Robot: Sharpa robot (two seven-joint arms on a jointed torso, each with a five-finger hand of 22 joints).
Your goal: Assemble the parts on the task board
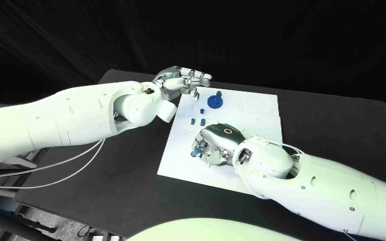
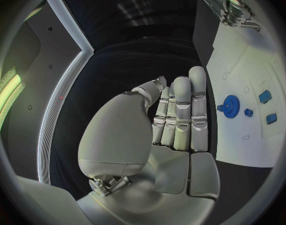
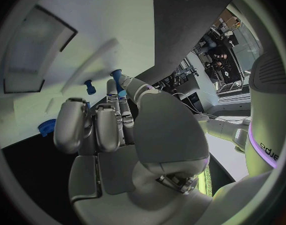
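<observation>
1. Your right hand point(image 1: 216, 143) sits low over the near part of the task board point(image 1: 257, 107), fingers curled down around a small blue part point(image 1: 194, 152) at their tips. It looks pinched there, with the other fingers bent in beside it.
2. Expect that part to be light, rigid and smooth. I'd judge it could easily twist or slip, so keep hold across its sides, not its end.
3. Your left hand point(image 1: 183, 80) hovers at the board's far left corner, holding nothing; in the left wrist view its fingers point(image 2: 181, 115) lie straight and close together.
4. Further out, the blue gear point(image 1: 214, 101) stands on the board near the left hand, and two small blue blocks point(image 1: 197, 121) lie between the hands.
</observation>
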